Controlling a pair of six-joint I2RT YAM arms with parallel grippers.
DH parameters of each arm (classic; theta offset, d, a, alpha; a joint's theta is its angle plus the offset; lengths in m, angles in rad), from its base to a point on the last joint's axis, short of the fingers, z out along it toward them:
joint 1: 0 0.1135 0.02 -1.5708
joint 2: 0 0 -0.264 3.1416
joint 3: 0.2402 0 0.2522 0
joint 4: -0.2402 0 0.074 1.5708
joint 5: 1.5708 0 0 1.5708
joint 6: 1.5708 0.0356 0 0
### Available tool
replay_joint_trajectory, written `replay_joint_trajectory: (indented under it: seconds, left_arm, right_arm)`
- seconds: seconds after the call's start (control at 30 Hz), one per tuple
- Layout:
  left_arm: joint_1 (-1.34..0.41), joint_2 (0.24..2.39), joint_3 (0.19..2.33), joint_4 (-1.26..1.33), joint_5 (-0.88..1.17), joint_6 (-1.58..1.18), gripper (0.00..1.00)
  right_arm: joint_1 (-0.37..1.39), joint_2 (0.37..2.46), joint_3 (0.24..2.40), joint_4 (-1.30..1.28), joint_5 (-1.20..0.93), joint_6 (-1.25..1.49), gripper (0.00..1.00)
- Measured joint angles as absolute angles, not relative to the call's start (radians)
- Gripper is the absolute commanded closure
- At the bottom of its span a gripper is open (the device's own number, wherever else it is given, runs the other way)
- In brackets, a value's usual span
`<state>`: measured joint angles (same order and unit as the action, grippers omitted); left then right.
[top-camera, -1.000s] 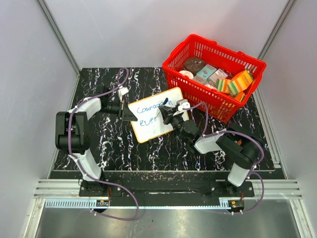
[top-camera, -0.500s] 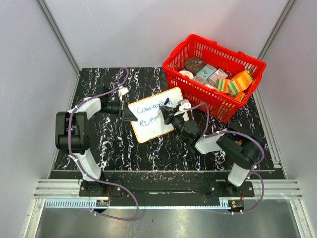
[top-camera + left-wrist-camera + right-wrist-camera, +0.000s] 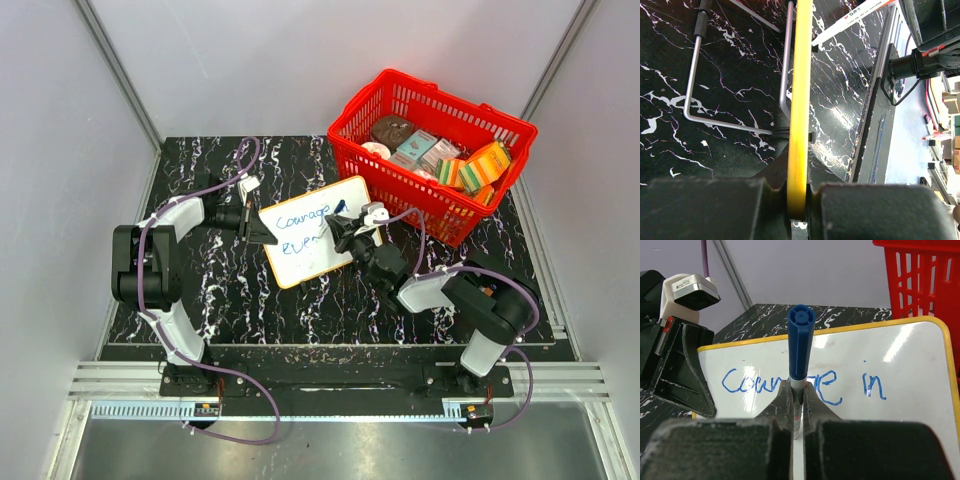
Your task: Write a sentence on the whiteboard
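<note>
At the counter's (image 3: 240, 290) centre sits the whiteboard (image 3: 320, 257), a wire stand (image 3: 715, 117) behind it. My left tool (image 3: 799, 197) pinches its yellow rim at nine o'clock, I judge to steady it against pen pressure. My right tool (image 3: 799, 407) is closed on a blue marker (image 3: 801, 345), butt end toward the wrist camera, tip hidden. The sentence (image 3: 745, 382) reads "Courage in"; the second line looks like "Ever", though that is unclear. A red basket (image 3: 390, 190) stands at two o'clock.

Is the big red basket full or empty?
Not empty. The red plastic basket holds a brown round packet, a teal box and orange boxes, which fill much of it.
</note>
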<state>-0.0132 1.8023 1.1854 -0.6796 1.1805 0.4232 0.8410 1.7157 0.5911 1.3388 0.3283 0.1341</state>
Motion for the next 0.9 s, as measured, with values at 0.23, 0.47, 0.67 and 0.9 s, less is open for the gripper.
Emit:
replay_joint_trajectory:
  seconds: [0.23, 0.47, 0.67, 0.9]
  left_arm:
    - [-0.014, 1.802, 1.185, -0.68, 1.18, 0.427, 1.0]
    - [-0.014, 1.802, 1.185, -0.681, 1.18, 0.427, 1.0]
    - [-0.013, 1.802, 1.185, -0.682, 1.18, 0.427, 1.0]
    - [-0.013, 1.802, 1.185, -0.683, 1.179, 0.427, 1.0]
  right_arm:
    - [0.836, 1.686, 0.585, 1.332, 0.33, 0.12, 1.0]
    - [0.834, 1.688, 0.589, 1.32, 0.33, 0.11, 1.0]
    - [0.825, 1.708, 0.61, 1.318, 0.33, 0.113, 1.0]
    - [0.82, 1.711, 0.614, 1.32, 0.329, 0.118, 1.0]
